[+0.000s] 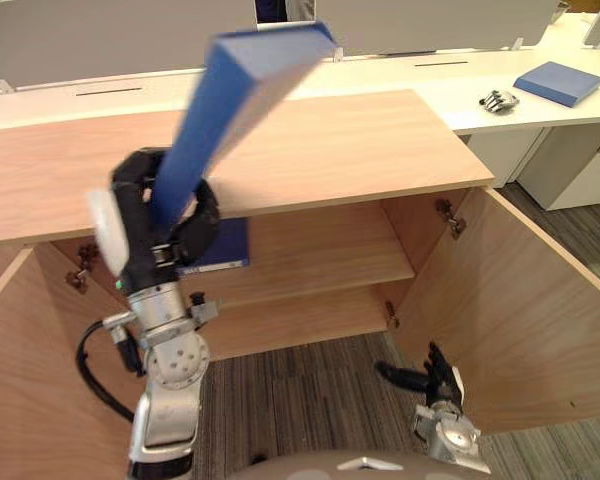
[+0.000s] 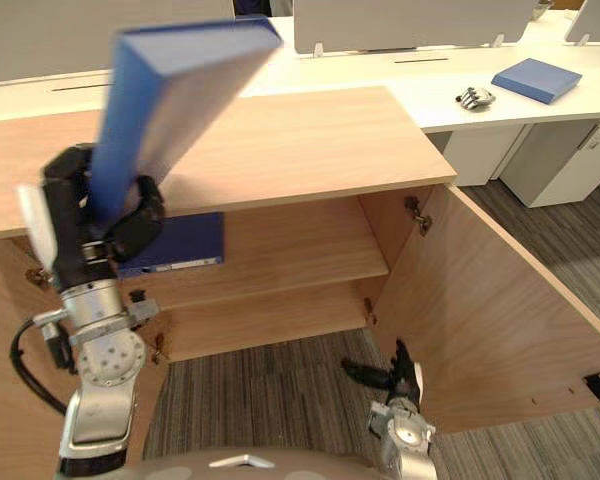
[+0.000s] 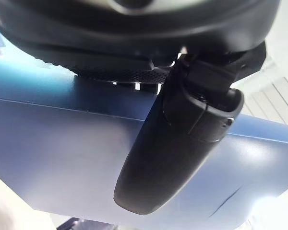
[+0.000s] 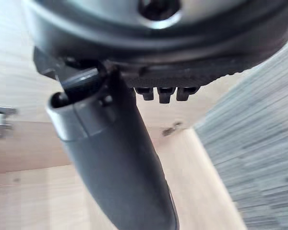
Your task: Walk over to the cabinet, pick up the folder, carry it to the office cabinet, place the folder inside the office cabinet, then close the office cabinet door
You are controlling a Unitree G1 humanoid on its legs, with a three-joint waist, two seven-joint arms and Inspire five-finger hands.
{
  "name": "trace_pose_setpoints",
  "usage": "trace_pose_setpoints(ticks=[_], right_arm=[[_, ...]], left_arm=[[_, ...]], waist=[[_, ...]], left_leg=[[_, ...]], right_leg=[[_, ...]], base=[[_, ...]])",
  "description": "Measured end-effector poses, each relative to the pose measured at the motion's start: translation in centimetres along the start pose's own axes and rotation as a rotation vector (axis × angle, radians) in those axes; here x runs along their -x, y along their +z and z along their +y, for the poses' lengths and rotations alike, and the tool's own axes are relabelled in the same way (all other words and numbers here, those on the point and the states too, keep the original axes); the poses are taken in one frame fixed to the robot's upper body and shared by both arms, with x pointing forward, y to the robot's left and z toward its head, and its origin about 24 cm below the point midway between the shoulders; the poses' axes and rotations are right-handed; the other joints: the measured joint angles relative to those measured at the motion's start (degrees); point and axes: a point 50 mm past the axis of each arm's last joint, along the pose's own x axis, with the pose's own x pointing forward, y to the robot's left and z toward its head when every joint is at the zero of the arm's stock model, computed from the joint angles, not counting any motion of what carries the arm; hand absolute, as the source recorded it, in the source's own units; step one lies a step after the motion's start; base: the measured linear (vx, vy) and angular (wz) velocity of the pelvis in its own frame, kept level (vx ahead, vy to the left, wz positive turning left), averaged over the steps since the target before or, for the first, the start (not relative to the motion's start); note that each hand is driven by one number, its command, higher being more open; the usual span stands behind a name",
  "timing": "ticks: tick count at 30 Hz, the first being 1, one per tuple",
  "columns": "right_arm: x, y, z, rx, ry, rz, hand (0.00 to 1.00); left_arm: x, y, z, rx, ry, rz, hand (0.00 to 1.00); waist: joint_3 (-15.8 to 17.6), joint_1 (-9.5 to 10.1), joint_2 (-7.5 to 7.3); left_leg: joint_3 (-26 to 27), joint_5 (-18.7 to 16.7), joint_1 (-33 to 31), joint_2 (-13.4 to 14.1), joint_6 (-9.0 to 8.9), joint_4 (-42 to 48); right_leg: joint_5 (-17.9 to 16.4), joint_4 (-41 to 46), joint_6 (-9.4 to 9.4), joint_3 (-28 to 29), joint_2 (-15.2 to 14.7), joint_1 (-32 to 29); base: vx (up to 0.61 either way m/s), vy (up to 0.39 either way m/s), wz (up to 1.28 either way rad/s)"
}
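Note:
My left hand (image 1: 158, 222) is shut on a blue folder (image 1: 230, 110), which slants up and to the right above the wooden cabinet top (image 1: 340, 150). In the left wrist view the thumb (image 3: 177, 143) presses flat on the folder's blue cover (image 3: 62, 158). Another blue folder (image 2: 180, 243) lies on the upper shelf (image 1: 320, 250) inside the open office cabinet, behind my left hand. The right cabinet door (image 1: 520, 310) stands wide open. My right hand (image 1: 435, 378) hangs low in front of that door with relaxed fingers and holds nothing.
A white desk (image 1: 460, 85) runs behind the cabinet with a blue folder (image 1: 558, 82) and a small dark object (image 1: 498, 100) on it. The left door (image 1: 20, 380) is open too. Grey carpet (image 1: 320, 400) lies before the cabinet.

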Motion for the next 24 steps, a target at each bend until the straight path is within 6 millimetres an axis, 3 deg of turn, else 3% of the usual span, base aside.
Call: trace_pose_setpoints(ticks=[5,13,19,24], right_arm=[[1.4,5.3,1.0,-0.094,0.032,-0.254,1.0],[3.5,11.4,1.4,-0.151,0.098,-0.559,1.0],[4.5,15.1,2.6,-0.148,0.196,-0.736,1.0],[4.7,16.8,4.0,-0.103,0.307,-0.801,1.0]], left_arm=[[1.6,-0.2,1.9,0.247,0.092,0.148,0.0],[1.7,1.6,1.8,0.56,-0.005,0.1,0.0],[2.3,1.5,-0.1,0.805,-0.163,0.156,0.0],[3.4,0.3,-2.0,0.878,-0.29,0.239,0.0]], waist=[[1.1,0.41,0.45],[1.2,-0.04,0.67],[1.2,-0.07,0.67],[1.2,-0.02,0.7]], left_leg=[[-0.2,0.0,-0.5,-0.4,-0.54,-0.2],[-0.4,0.8,-0.8,-0.2,-0.52,0.0],[-0.9,0.7,-0.8,-0.2,-0.45,0.0],[-1.3,0.9,-0.8,-0.3,-0.22,0.0]], right_leg=[[-0.4,-0.6,0.77,0.1,-0.4,-0.3],[-0.1,-1.1,1.32,0.1,-0.1,-0.4],[0.2,-0.9,1.74,-0.1,-0.1,-0.1],[0.0,-0.5,2.01,-0.2,-0.3,0.0]], base=[[-0.1,0.007,-0.01],[-0.01,-0.005,0.0],[-0.01,0.002,0.03],[-0.05,0.002,0.04]])
